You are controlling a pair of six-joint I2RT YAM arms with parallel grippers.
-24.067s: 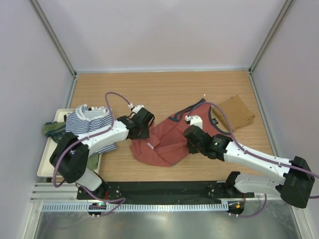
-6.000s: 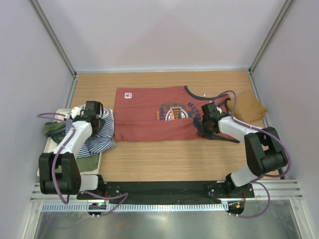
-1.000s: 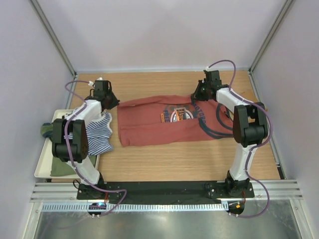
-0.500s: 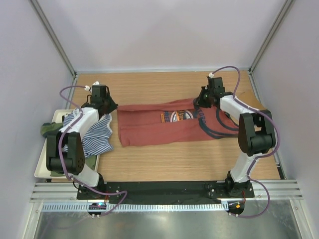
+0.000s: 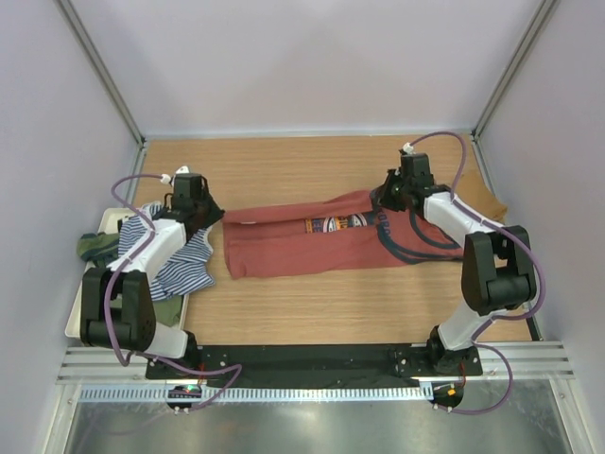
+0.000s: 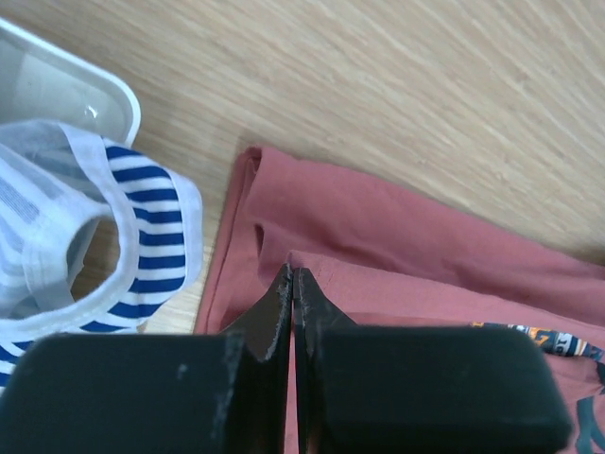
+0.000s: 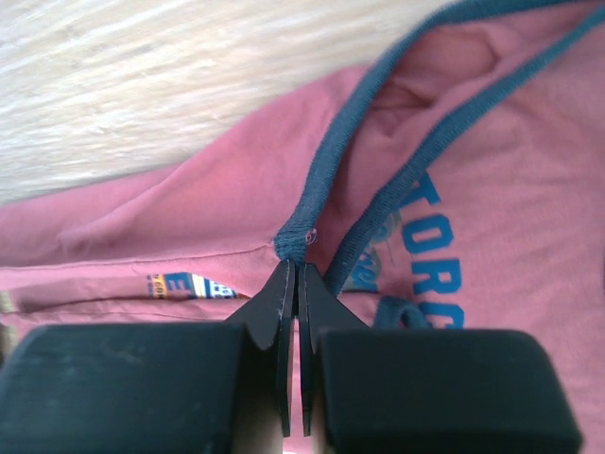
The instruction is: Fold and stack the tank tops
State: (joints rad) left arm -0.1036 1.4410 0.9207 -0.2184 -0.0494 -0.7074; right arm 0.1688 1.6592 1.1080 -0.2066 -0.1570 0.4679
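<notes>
The red top (image 5: 302, 248) lies mid-frame on the desk (image 5: 312, 312), its far edge partly doubled over. The left end effector (image 6: 292, 274) pinches its hem and the right end effector (image 7: 291, 265) a navy-trimmed strap. This first fold looks half made. The striped top (image 5: 180, 265) and olive top (image 5: 95, 246), at left, remain unfolded.

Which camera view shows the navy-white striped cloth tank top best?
The top external view: the navy-white striped cloth tank top appears most fully there. The left wrist view shows only one edge of it. The right wrist view shows none of it.
</notes>
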